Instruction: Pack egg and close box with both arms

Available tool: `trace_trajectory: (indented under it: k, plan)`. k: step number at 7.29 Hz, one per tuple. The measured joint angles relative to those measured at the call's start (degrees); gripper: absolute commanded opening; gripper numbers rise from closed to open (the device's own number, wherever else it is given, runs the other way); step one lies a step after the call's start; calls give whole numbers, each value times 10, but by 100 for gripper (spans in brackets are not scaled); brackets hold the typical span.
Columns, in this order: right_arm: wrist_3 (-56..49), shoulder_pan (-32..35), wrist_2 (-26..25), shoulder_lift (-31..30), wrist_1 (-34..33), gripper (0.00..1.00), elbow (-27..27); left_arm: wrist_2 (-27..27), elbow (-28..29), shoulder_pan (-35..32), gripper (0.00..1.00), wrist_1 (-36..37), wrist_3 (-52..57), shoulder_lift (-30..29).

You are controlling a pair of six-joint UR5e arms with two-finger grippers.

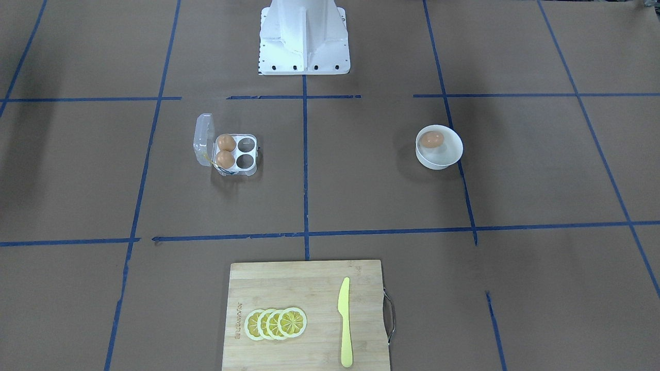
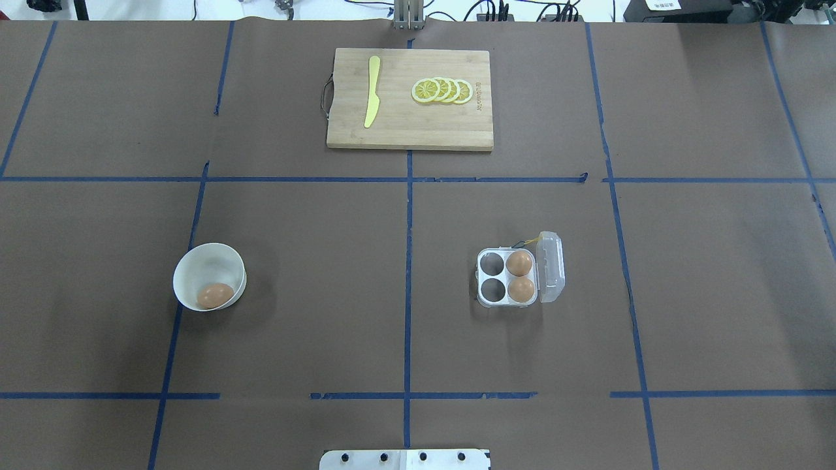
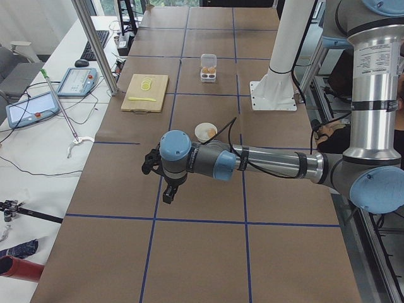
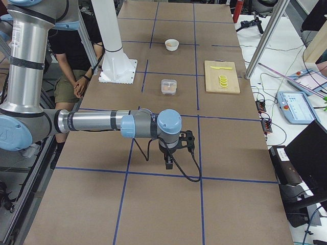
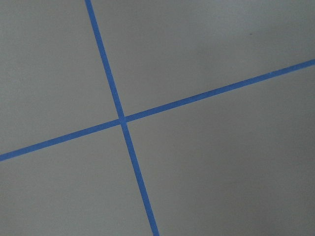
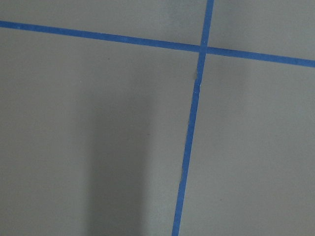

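One egg lies in the white bowl on the table's left half; it shows again as the egg in the bowl in the front view. The clear box stands right of centre, its lid up and open. Two eggs fill the cells by the hinge; the other two cells are bare. My left gripper and right gripper hang above bare table, far from box and bowl. They show only in the side views, so I cannot tell their state.
A wooden cutting board at the far middle carries lemon slices and a yellow knife. The white pedestal stands at the robot's side. A person sits beside the pedestal. Both wrist views show only brown paper and blue tape.
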Motion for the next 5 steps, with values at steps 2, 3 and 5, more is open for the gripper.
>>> trace_trajectory:
  k: [2,3,5]
  plan:
    - [0,0,1,0,0,100,1,-22,0,32,100,-18,-1,-1]
    - [0,0,0,0,0,100,0,-41,-1,63,100,-46,-6,-3]
    - [0,-1,0,2,1,100,1,-50,0,143,100,-165,-80,-14]
